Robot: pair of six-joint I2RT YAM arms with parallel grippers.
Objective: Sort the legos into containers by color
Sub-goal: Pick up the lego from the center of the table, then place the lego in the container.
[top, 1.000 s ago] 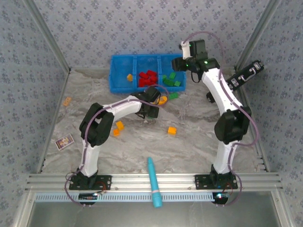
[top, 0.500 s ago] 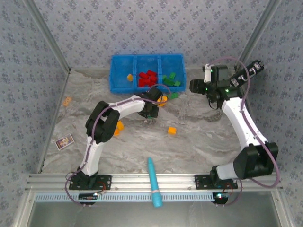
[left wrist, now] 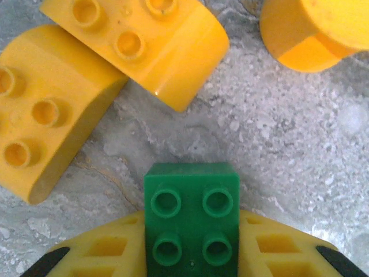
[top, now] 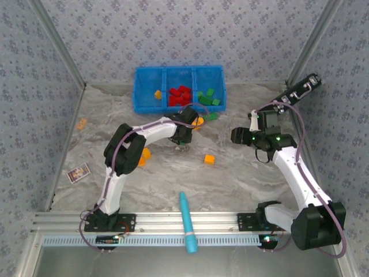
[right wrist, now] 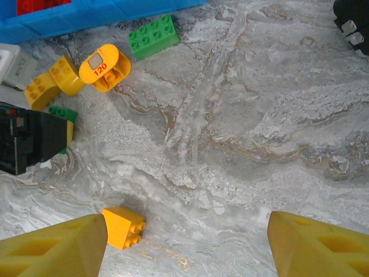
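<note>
Grey marbled worktop (top: 242,173) carries loose legos and, beyond both arms, the blue bin (top: 138,92). It holds one yellow brick (top: 157,93) in its left compartment, red bricks (top: 180,95) in the middle and green ones (top: 207,97) on the right. The left fingers (left wrist: 109,251) are clamped narrow on a small green four-stud brick (left wrist: 191,213), studs facing the wrist camera. Just ahead of them lie two yellow curved bricks (left wrist: 155,40), touching each other, with an orange rounded piece (left wrist: 311,29) near those. The right fingers (right wrist: 52,245) stand wide apart with nothing between them. An orange brick (right wrist: 124,227) lies just beside one finger, and a long green brick (right wrist: 153,37) lies well ahead, near the bin's front wall.
</note>
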